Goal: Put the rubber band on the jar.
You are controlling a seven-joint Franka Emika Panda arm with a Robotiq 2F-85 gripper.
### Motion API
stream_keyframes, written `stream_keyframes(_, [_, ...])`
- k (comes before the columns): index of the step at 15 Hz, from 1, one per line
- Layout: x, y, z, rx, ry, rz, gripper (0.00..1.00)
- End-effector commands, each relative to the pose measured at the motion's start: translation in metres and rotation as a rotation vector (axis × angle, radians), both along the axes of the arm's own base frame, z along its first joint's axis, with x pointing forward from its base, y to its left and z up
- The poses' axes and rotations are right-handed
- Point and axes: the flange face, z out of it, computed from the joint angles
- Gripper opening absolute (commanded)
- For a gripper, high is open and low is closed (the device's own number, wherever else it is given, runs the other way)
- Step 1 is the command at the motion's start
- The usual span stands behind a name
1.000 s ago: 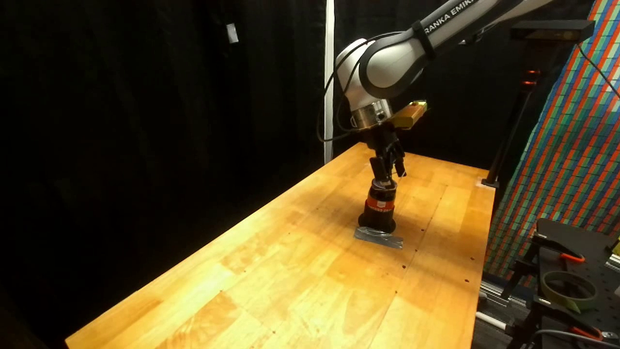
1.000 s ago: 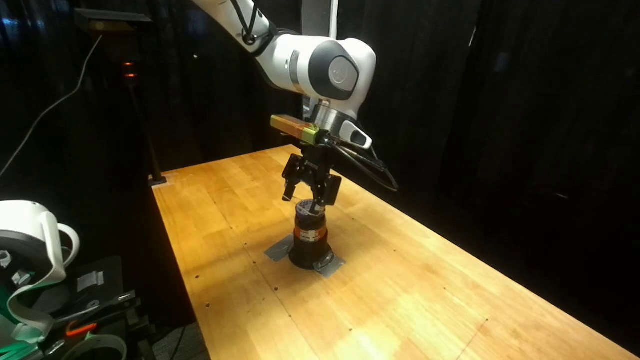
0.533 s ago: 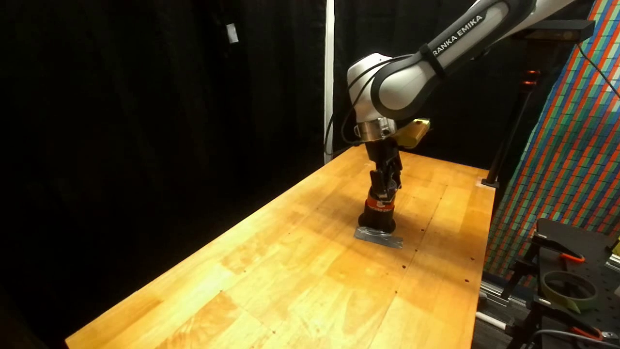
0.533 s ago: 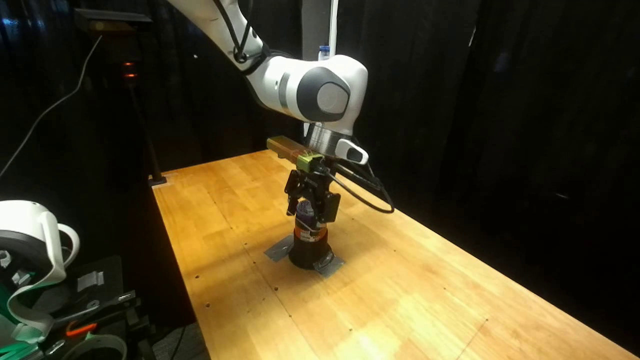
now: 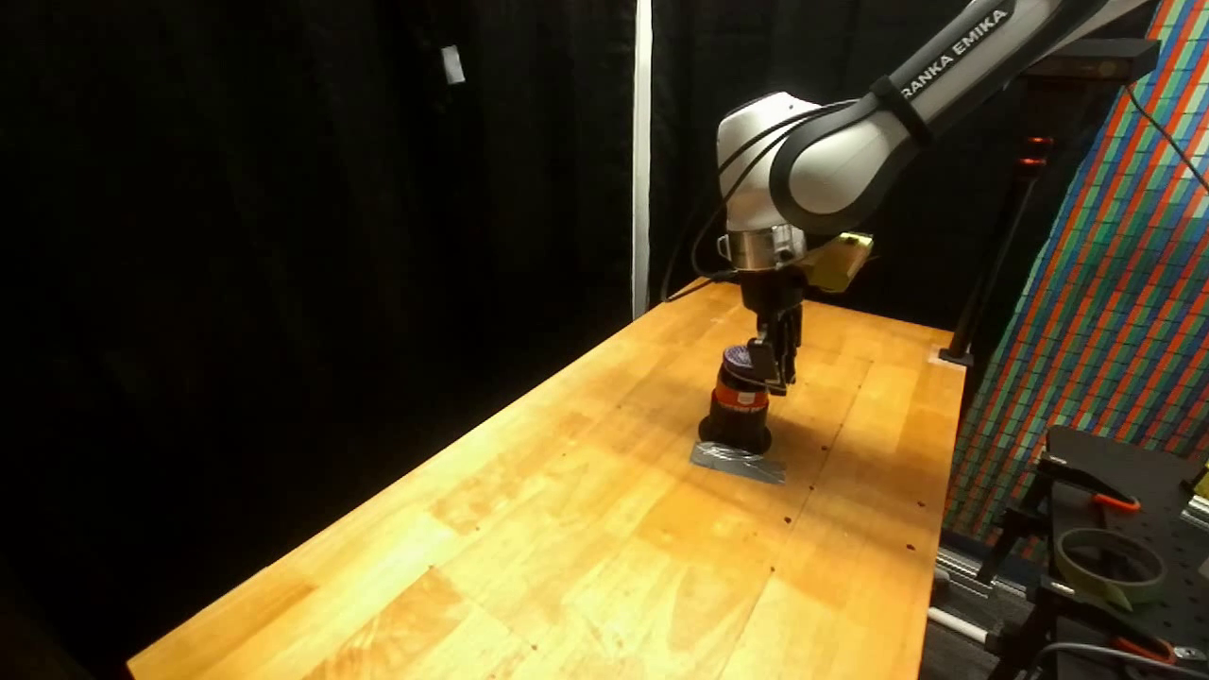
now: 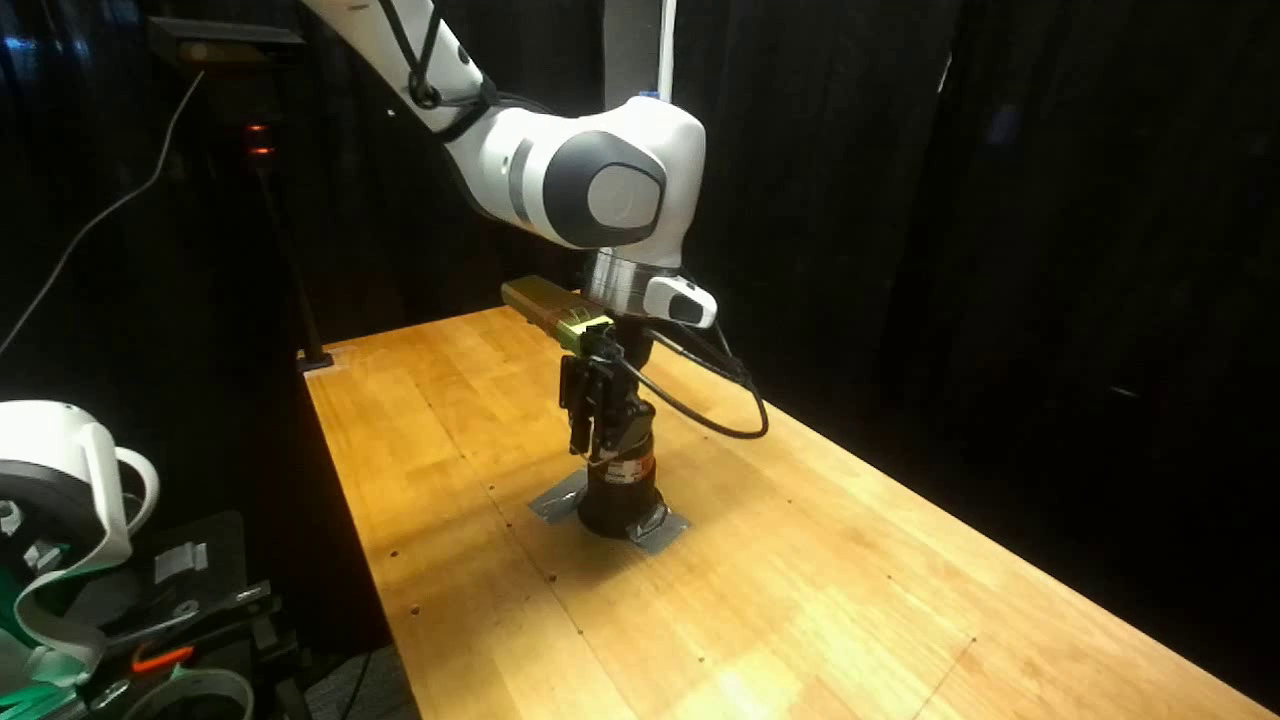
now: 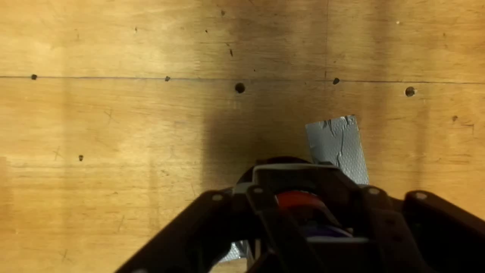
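Observation:
The jar (image 5: 741,400) (image 6: 630,470) (image 7: 299,199) stands upright, with an orange-red band, dark sides and a purplish lid. Its black flared base (image 5: 735,434) (image 6: 620,512) is taped to the table. Beside the lid, on the side toward the row of holes, hangs my gripper (image 5: 782,376) (image 6: 600,442) (image 7: 315,204). In the wrist view a gap shows between the jaws, so they are partly open, and red and purple jar parts show through. A thin pale line, apparently the rubber band (image 5: 756,382) (image 6: 600,463), runs from the fingertips to the jar's upper part. Its far side is hidden.
Grey tape strips (image 5: 739,463) (image 6: 562,497) (image 7: 339,148) lie at the foot of the jar on the wooden table (image 5: 529,529). A dark post (image 5: 992,246) rises at a far corner. Off the table edge stands a bench with a tape roll (image 5: 1110,567).
The gripper has come down over the jar with its jaws wide, then shifted sideways toward the row of holes. Its jaws have narrowed. The jar has not moved.

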Motion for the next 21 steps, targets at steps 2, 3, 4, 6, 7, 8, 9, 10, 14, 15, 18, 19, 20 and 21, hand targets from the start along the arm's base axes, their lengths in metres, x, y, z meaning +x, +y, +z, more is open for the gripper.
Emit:
stream_keyframes(2, [-0.035,-0.023,0.02,-0.003,-0.022,-0.035,0.02])
stream_keyframes(3, [-0.04,-0.026,0.023,0.009,-0.053,-0.05,0.01])
stream_keyframes(4, [-0.044,-0.029,0.026,0.024,-0.086,-0.067,0.0])
stream_keyframes(6, [-0.055,-0.032,0.03,0.073,-0.196,-0.116,0.0])
stream_keyframes(7, [-0.06,-0.032,0.03,0.091,-0.249,-0.133,0.01])
stream_keyframes(8, [-0.068,-0.032,0.03,0.111,-0.301,-0.154,0.01])
stream_keyframes(9, [-0.076,-0.033,0.029,0.122,-0.358,-0.164,0.01])
stream_keyframes(10, [-0.084,-0.034,0.029,0.13,-0.413,-0.168,0.0])
stream_keyframes(14, [-0.121,-0.04,0.024,0.122,-0.593,-0.154,0.0])
stream_keyframes(15, [-0.129,-0.042,0.024,0.123,-0.637,-0.153,0.0])
stream_keyframes(18, [-0.147,-0.026,0.027,0.142,-0.745,-0.164,0.0])
stream_keyframes(19, [-0.15,-0.01,0.032,0.162,-0.77,-0.174,0.0])
stream_keyframes(20, [-0.151,0.011,0.037,0.191,-0.796,-0.186,0.0])
stream_keyframes(21, [-0.154,0.025,0.04,0.217,-0.822,-0.182,0.0])
